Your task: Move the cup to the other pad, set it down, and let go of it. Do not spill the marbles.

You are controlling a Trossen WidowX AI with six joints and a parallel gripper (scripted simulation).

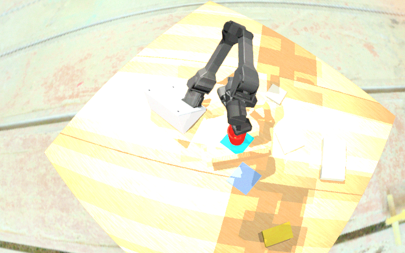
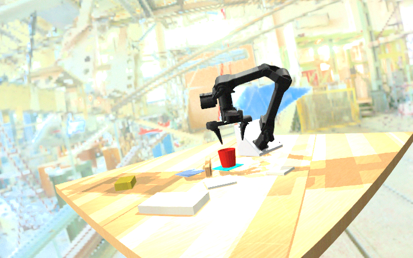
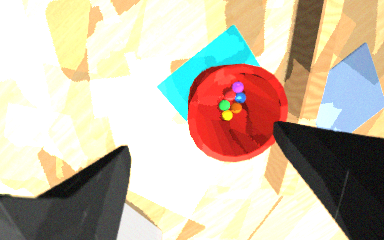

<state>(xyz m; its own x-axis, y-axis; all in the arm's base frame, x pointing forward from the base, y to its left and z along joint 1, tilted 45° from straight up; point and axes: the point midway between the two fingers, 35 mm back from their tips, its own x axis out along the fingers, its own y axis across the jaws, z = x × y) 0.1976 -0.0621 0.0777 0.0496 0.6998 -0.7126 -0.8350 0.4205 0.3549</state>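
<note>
The red cup (image 1: 235,139) (image 2: 227,158) (image 3: 245,137) stands upright on the cyan pad (image 1: 237,149) (image 2: 235,167) (image 3: 185,82). Several coloured marbles (image 3: 233,102) lie inside it on its bottom. My gripper (image 2: 232,141) (image 3: 203,140) is open and empty, its fingertips a little above the cup's rim. In the wrist view the cup sits toward the right finger, whose tip overlaps the rim. In the top view the gripper's body hides part of the cup and the fingertips. The blue pad (image 1: 244,178) (image 2: 189,173) (image 3: 355,85) has nothing on it.
A low wooden bar (image 1: 241,159) (image 2: 208,169) (image 3: 306,30) stands between the pads. A thick white block (image 1: 334,159) (image 2: 173,202), two thinner white slabs (image 1: 277,94) (image 2: 220,182) and a yellow block (image 1: 277,234) (image 2: 125,183) lie farther off. The white base bracket (image 1: 176,114) is behind the cup.
</note>
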